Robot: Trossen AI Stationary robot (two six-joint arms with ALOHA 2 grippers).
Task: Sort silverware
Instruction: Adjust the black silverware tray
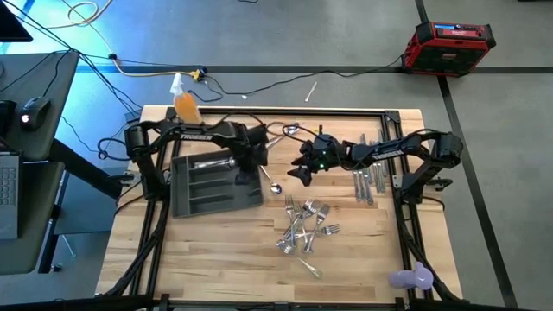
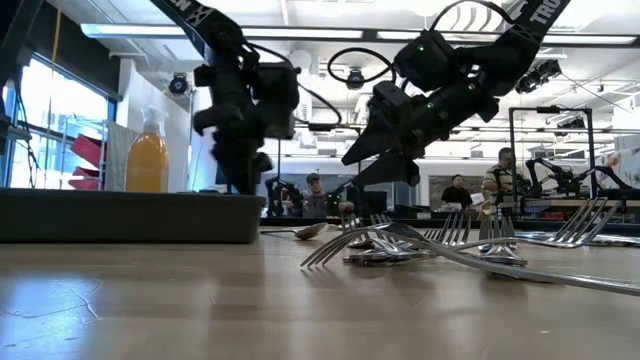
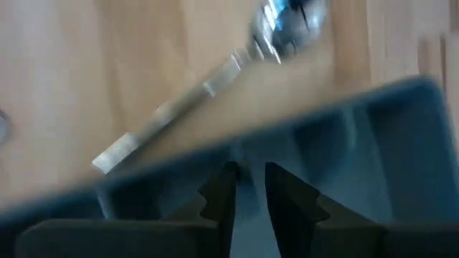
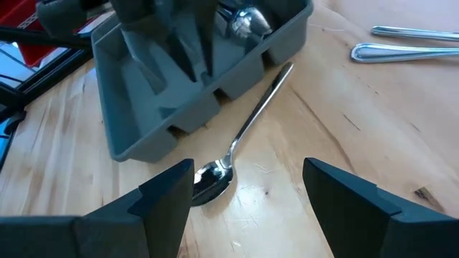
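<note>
Hovering my part-open right gripper [image 4: 247, 190] over the loose spoon [image 4: 233, 154] beside the tray [image 4: 136, 136]; next, descend and pinch. Left gripper [image 3: 249, 188] sits nearly closed, empty, inside the tray.

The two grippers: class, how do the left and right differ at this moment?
The left gripper is over the grey tray, fingers nearly together; the right gripper hovers over the table, fingers part open. The left points into a compartment; the right points at a spoon lying beside the tray. Both show nothing held.
</note>
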